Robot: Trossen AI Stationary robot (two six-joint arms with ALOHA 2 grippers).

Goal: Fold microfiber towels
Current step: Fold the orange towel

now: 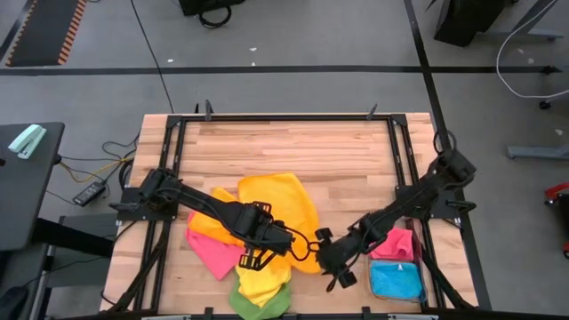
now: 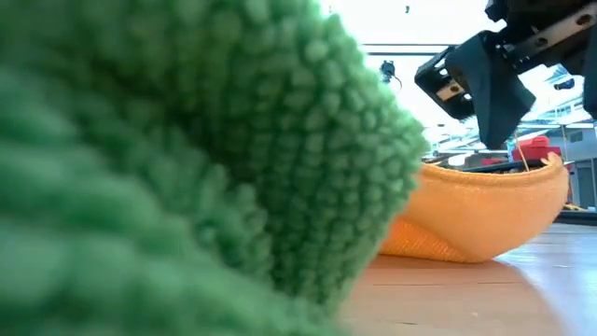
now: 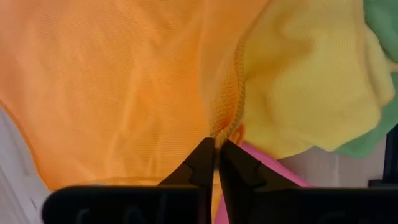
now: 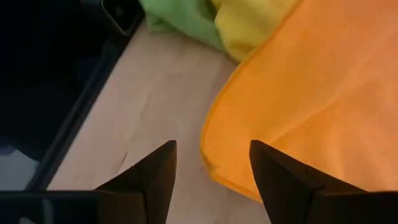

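Observation:
An orange towel [image 1: 276, 209] lies spread at the table's middle, partly over a pink towel [image 1: 212, 253] and a yellow towel [image 1: 262, 280]. A green towel [image 1: 258, 305] lies at the near edge and fills the low view [image 2: 187, 159]. My left gripper [image 1: 286, 242] is shut on the orange towel's near edge. My right gripper [image 1: 327, 260] is open just to the right of it. Its fingers stand over the orange towel's rounded edge [image 4: 214, 158] and touch nothing. My left gripper [image 3: 217, 144] pinches a bunched bit of the orange towel's hemmed edge [image 3: 225, 121] between its two fingertips. How many layers it holds, I cannot tell. The rest of the towel lies spread over the yellow towel [image 3: 311, 81], the pink towel [image 3: 273, 168] and the table.
A clear bin [image 1: 396, 267] at the near right holds a folded pink towel [image 1: 396, 242] and a blue one [image 1: 396, 280]. Bare wood [image 1: 293, 151] lies beyond the orange towel. A dark frame [image 1: 169, 151] runs round the table.

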